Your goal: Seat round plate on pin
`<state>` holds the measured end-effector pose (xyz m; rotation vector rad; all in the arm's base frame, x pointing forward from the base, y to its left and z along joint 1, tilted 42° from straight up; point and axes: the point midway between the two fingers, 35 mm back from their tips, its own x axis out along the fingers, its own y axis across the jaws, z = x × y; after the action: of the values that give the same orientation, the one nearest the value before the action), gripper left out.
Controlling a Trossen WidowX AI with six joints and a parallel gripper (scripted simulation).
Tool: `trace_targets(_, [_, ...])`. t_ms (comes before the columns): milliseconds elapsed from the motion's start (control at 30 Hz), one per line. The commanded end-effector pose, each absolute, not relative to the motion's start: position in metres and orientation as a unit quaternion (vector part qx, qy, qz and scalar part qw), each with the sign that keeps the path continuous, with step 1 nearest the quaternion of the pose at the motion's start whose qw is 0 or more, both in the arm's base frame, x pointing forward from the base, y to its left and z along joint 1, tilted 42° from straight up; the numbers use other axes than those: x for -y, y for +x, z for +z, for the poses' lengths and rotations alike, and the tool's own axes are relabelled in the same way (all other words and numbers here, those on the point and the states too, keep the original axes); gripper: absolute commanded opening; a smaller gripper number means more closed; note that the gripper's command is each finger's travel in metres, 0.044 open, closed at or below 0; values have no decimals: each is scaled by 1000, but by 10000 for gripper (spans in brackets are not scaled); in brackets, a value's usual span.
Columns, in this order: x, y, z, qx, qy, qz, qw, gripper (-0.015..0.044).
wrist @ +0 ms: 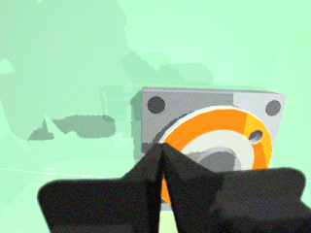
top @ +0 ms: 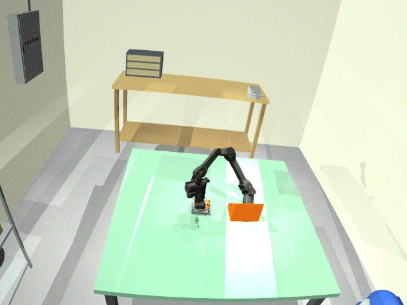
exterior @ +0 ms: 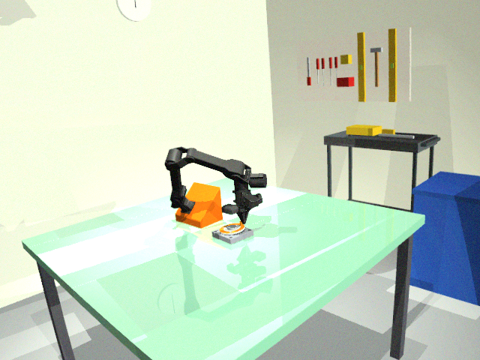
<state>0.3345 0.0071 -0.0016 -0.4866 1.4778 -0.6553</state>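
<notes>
The green table (top: 158, 249) is seen from high overhead and again from a far low corner; the plate (wrist: 214, 127) is caught close-up wrist-side.

No legible text, label, brand, number or sign appears in any view. The wall clock (exterior: 133, 8) shows no readable numerals, and the markings on the wall cabinet (top: 26, 46) (a small dark row) are too blurred to read.
</notes>
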Motion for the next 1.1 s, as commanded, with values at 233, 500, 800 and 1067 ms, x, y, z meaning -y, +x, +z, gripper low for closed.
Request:
trace_targets(233, [-13,327,-3,-656,-214,-291,663,0])
trace_targets(500, [-39,326,28,-656,-214,-290,663,0])
trace_targets(800, [-36,324,23,-658,-219,-289,660,0])
trace_targets(1067, [-36,324,23,-658,-219,-289,660,0])
